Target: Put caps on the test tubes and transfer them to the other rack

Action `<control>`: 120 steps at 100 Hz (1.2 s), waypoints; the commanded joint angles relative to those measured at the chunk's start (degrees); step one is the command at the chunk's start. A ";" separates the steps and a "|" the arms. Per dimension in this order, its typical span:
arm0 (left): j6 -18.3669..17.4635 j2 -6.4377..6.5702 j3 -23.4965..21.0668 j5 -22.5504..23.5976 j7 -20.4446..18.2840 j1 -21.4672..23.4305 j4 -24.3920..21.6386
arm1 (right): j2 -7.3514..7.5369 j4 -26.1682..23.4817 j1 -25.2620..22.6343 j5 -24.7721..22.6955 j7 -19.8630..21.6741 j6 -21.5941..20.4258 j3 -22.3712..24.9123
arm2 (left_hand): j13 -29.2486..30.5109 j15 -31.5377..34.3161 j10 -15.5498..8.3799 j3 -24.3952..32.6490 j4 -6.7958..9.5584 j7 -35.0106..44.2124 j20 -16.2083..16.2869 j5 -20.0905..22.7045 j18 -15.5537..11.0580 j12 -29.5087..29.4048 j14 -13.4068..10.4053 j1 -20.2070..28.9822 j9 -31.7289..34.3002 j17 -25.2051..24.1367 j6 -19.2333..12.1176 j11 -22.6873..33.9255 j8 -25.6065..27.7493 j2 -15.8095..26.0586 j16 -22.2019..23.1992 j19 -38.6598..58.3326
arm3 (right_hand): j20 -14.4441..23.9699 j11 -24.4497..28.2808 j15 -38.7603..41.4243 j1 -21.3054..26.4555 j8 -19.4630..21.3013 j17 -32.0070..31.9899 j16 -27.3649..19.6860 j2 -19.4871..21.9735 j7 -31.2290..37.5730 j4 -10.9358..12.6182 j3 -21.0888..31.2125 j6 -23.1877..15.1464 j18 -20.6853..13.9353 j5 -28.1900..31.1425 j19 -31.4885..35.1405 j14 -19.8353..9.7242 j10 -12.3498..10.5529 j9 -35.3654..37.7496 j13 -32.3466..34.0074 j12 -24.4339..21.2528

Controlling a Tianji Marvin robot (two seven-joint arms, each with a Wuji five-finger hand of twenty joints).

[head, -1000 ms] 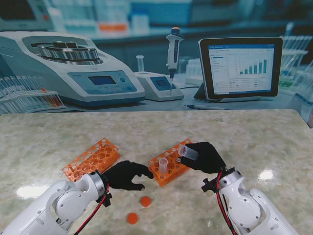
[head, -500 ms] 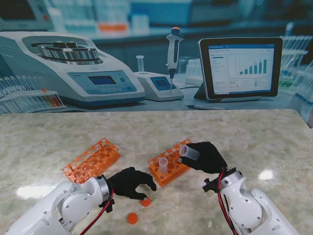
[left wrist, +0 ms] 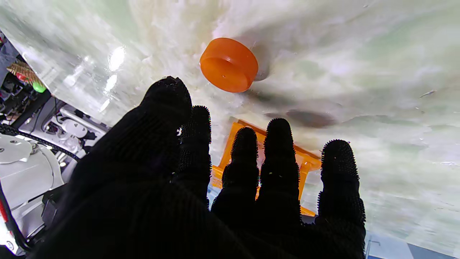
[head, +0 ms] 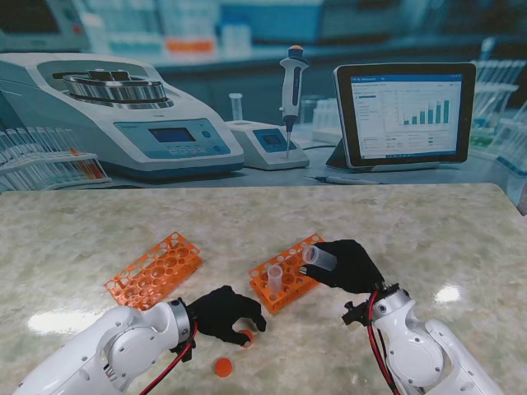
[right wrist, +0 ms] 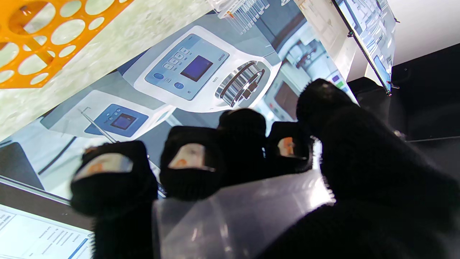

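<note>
The right hand [head: 350, 265] is closed around a clear tube [head: 318, 257], which it holds tilted, with the open mouth turned toward the robot's left, above the far right end of the near rack [head: 286, 274]. I think it is held like this so that a cap can be pushed on from the side. In the right wrist view the fingers [right wrist: 187, 162] wrap the tube [right wrist: 237, 216] firmly, so the grip looks secure. One more tube [head: 274, 278] stands upright in the near rack, not yet capped. The left hand [head: 224, 313] holds nothing; its fingers are slightly apart and curled downward over a cap [head: 245, 336], which lies on the table [head: 412, 222] just nearer to me than the near rack's left corner. In the left wrist view the cap [left wrist: 229, 64] lies flat just beyond the fingertips [left wrist: 169, 93], and I cannot tell whether any of them touches it. A second cap [head: 222, 366] lies still nearer to me, a little further left. The other rack [head: 154, 269], to the left of the near rack and apart from it, seems empty, probably waiting for the capped tubes. The step in hand seems to be picking up the first cap. It is small and flat, so it could slide on the smooth table.
</note>
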 commanded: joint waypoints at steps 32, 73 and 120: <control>0.32 0.28 1.52 0.87 -0.45 -0.50 1.03 | -0.04 -0.54 -0.68 -0.09 0.09 -0.08 0.00 | -2.36 -0.99 -2.21 -1.34 -1.44 1.59 3.32 -0.26 -0.56 0.82 -1.30 -0.79 -1.40 -1.42 -3.85 -0.94 1.36 -0.07 1.13 -2.39 | 1.22 0.26 -0.27 2.11 3.11 0.72 0.06 2.00 3.66 2.00 0.62 -1.51 0.54 2.78 0.26 -0.68 -0.38 0.26 1.12 0.85; -0.48 0.70 1.59 4.38 -0.72 0.11 0.64 | -0.03 -0.63 -0.69 0.37 0.41 0.03 -0.16 | -3.44 -1.55 -2.16 -2.02 -1.38 2.29 3.89 -0.52 -0.50 0.88 -1.20 -1.15 -2.38 -1.67 -4.51 -1.30 2.12 0.01 1.49 -3.89 | 1.23 0.33 -0.53 2.28 3.27 0.66 -0.02 2.01 3.21 1.82 -0.08 -1.87 0.62 2.51 0.04 -0.56 -0.27 -0.21 1.11 0.59; -2.39 1.00 0.89 9.59 0.86 1.62 0.65 | -0.01 -0.85 -0.87 -0.02 0.27 0.16 -0.22 | -3.99 4.26 -2.95 0.51 -1.51 6.46 6.75 -1.44 -1.78 4.69 -2.15 -1.15 -1.45 -0.80 -4.91 1.59 5.87 -1.20 8.23 -0.86 | 1.19 0.34 -0.77 2.33 3.38 0.60 -0.11 1.99 2.99 1.67 -0.64 -1.97 0.66 2.33 -0.20 -0.46 -0.27 -0.35 1.09 0.39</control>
